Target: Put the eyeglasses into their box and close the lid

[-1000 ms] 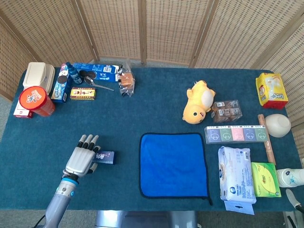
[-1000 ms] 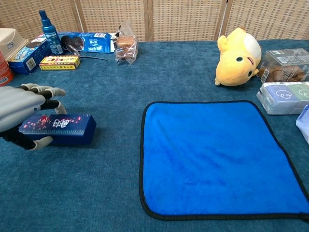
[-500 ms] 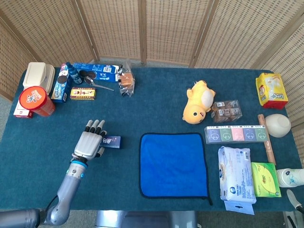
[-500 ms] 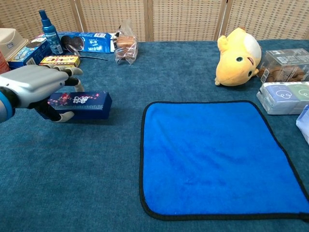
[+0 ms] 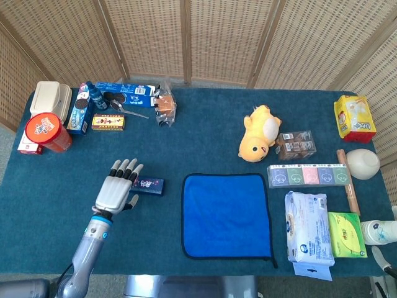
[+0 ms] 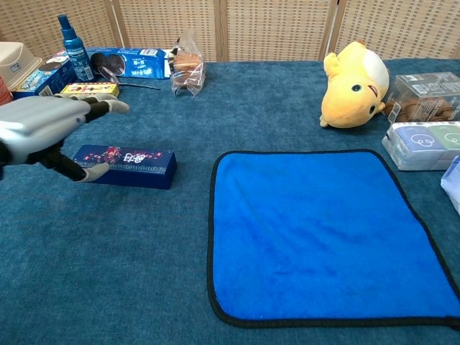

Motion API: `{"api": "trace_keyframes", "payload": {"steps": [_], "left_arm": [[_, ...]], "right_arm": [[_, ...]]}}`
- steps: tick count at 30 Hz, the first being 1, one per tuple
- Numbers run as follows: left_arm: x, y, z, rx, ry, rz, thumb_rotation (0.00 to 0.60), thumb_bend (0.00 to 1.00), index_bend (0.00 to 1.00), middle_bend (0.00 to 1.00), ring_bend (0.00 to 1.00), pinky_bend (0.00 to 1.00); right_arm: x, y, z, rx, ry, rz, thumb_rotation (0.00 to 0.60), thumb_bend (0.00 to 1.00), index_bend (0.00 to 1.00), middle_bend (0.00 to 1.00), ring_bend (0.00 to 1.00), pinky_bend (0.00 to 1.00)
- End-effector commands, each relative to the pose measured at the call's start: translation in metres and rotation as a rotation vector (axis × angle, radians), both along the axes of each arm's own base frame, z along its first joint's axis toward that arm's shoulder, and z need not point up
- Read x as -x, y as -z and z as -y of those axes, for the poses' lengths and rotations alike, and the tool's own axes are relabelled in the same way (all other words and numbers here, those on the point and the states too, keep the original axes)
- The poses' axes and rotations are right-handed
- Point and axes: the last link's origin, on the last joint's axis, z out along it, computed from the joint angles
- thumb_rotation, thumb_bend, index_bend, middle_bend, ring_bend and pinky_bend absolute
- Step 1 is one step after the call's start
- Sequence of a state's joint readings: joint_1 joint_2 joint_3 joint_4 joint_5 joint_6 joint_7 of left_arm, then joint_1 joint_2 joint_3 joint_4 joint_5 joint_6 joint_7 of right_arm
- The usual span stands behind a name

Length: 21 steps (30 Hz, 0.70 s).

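A dark blue oblong box (image 5: 149, 185) (image 6: 126, 164) with a pink pattern lies flat on the table with its lid closed, just left of the blue cloth (image 5: 226, 214). My left hand (image 5: 118, 187) (image 6: 44, 128) hovers at the box's left end with fingers spread above it. The thumb tip is at the box's left edge, and the hand holds nothing. A spoon lies at the back left against a blue cookie box. A grey sliver at the bottom right corner may be my right hand (image 5: 382, 259).
Snack boxes, a spray bottle (image 6: 72, 39) and a red tub (image 5: 46, 131) crowd the back left. A wrapped pastry (image 6: 188, 70) lies behind the cloth. A yellow plush (image 6: 355, 85), tissue packs and bottles fill the right side.
My left hand carried the box away from the front edge and to the right, set it down flat, then opened its fingers and let go.
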State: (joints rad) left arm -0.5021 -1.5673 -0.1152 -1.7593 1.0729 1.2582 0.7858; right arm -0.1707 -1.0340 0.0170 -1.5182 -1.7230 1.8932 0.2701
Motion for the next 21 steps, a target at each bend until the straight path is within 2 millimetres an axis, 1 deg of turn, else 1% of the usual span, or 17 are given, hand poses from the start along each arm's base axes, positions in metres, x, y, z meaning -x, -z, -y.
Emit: {"api": "trace_keyframes", "payload": {"steps": [1, 3, 6, 8, 12, 16, 20, 21], "left_arm": [[0.010, -0.023, 0.033, -0.028, -0.009, 0.093, 0.507, 0.33, 0.00, 0.00, 0.00, 0.00], [0.015, -0.032, 0.045, -0.040, -0.008, 0.115, 0.505, 0.33, 0.00, 0.00, 0.00, 0.00], [0.026, -0.051, 0.074, -0.078, -0.018, 0.166, 0.504, 0.33, 0.00, 0.00, 0.00, 0.00], [0.034, -0.061, 0.093, -0.102, -0.027, 0.177, 0.503, 0.33, 0.00, 0.00, 0.00, 0.00], [0.049, -0.078, 0.123, -0.129, -0.066, 0.171, 0.505, 0.33, 0.00, 0.00, 0.00, 0.00], [0.058, -0.092, 0.143, -0.170, -0.102, 0.170, 0.509, 0.33, 0.00, 0.00, 0.00, 0.00], [0.073, -0.107, 0.172, -0.222, -0.162, 0.167, 0.509, 0.33, 0.00, 0.00, 0.00, 0.00], [0.076, -0.109, 0.176, -0.226, -0.169, 0.163, 0.509, 0.33, 0.00, 0.00, 0.00, 0.00]], "right_arm": [[-0.001, 0.003, 0.004, -0.012, -0.001, -0.004, 0.600, 0.28, 0.10, 0.18, 0.07, 0.13], [-0.001, 0.004, 0.006, -0.018, -0.001, -0.007, 0.600, 0.28, 0.10, 0.18, 0.06, 0.13], [-0.001, 0.007, 0.011, -0.031, 0.003, -0.014, 0.600, 0.28, 0.10, 0.18, 0.06, 0.12], [-0.001, 0.009, 0.014, -0.042, 0.008, -0.021, 0.600, 0.28, 0.10, 0.18, 0.06, 0.12], [0.000, 0.015, 0.022, -0.068, 0.014, -0.040, 0.600, 0.28, 0.10, 0.17, 0.05, 0.12], [-0.002, 0.020, 0.030, -0.087, 0.013, -0.079, 0.600, 0.28, 0.10, 0.17, 0.03, 0.12], [-0.003, 0.029, 0.040, -0.105, 0.024, -0.158, 0.600, 0.28, 0.10, 0.15, 0.02, 0.12], [-0.004, 0.031, 0.042, -0.109, 0.029, -0.169, 0.600, 0.28, 0.10, 0.15, 0.01, 0.12]]}}
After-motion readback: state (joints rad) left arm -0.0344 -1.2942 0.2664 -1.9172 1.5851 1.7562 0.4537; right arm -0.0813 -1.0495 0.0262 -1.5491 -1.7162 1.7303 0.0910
